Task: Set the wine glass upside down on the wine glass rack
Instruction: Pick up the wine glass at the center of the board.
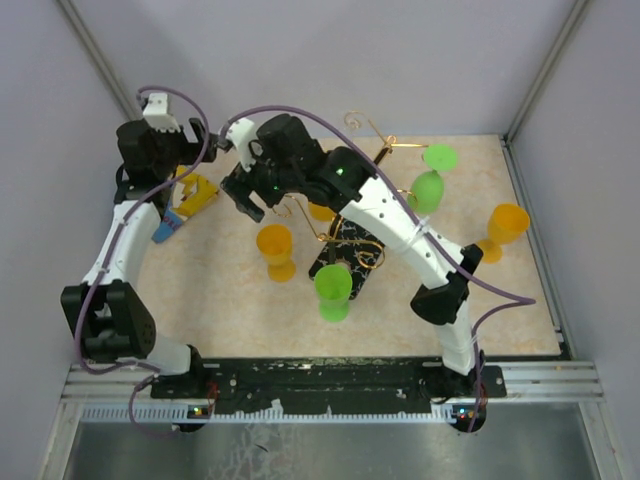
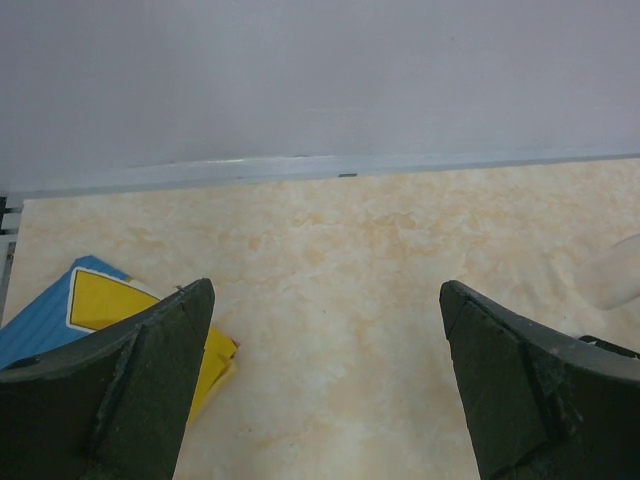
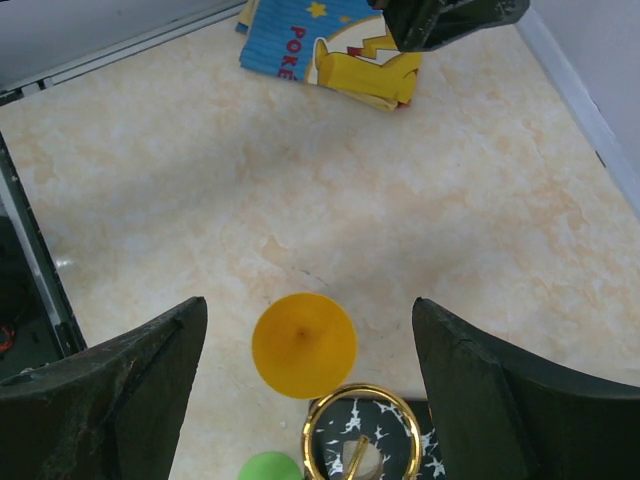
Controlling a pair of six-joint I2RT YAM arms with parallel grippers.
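Noted nearest the arm bases, lower centre of the overhead view: green wine glass [image 1: 333, 290] at the near end of the wine glass rack [image 1: 345, 262]. On the black marbled base or just beside it: cannot tell. Nothing seen inside.

Noted next, left of that base and apart from it: orange wine glass [image 3: 304, 345]. Apparently upright, with the bowl open upward and empty in the right wrist view. Not yet inverted, not yet on the rack.

Found right gripper [image 3: 308, 302] hovering above this glass. Jaws spread wider than the bowl, nothing held, no contact visible.

Judged step in hand: approach to the pick. Next move calls for a descent until the fingers straddle bowl or stem, then closure without tipping the glass. After that: lift, turn over, and slide the stem into a free gold scroll arm. Little room judged on the rack side, given the gold ring just beside the glass.

Seen farther back, right of centre: second green glass [image 1: 430, 185], seemingly hung foot-up on a rack arm. Partly hidden under the right arm: another orange glass [image 1: 320, 212], state unreadable. Toward the right edge, well apart from the rack: third orange glass [image 1: 505, 228].

Found farthest, upper left: left gripper [image 2: 325, 290], jaws fully apart and empty, over bare tabletop [image 2: 350, 250]. Blue-and-yellow packet [image 2: 105, 300] lying by its lower-left finger.
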